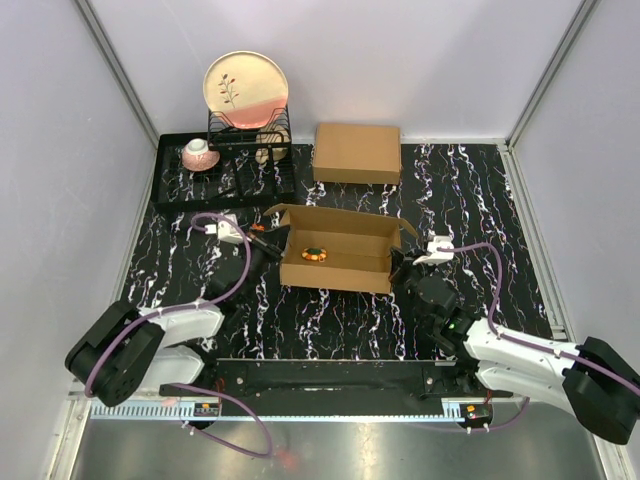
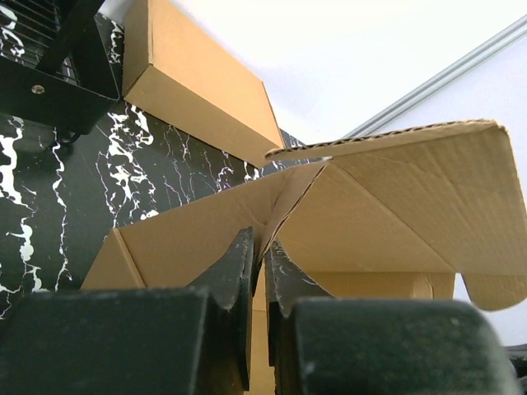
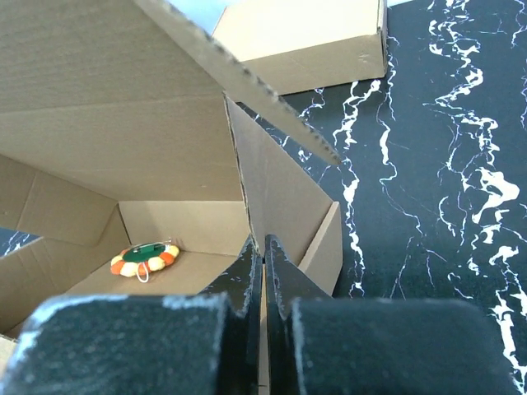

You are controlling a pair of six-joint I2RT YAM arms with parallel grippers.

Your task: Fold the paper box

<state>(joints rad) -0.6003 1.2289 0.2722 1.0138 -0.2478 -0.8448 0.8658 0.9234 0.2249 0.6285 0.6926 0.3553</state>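
Paper box (image 1: 350, 252): mid-table, open-topped, lid flap raised along the back.
Left gripper (image 2: 262, 247): clenched on the left end flap of the carton.
Right gripper (image 3: 263, 245): pinched tight on the right end wall.
Inside: small orange-and-white ring toy (image 3: 143, 258) on the floor.
Behind: closed cardboard box (image 1: 357, 153), beside a dish rack (image 1: 225, 178) holding a plate (image 1: 246, 88).

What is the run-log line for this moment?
left pincer: shut on paper box, left end | right pincer: shut on right end flap | lid: open | inside: small orange-green ring
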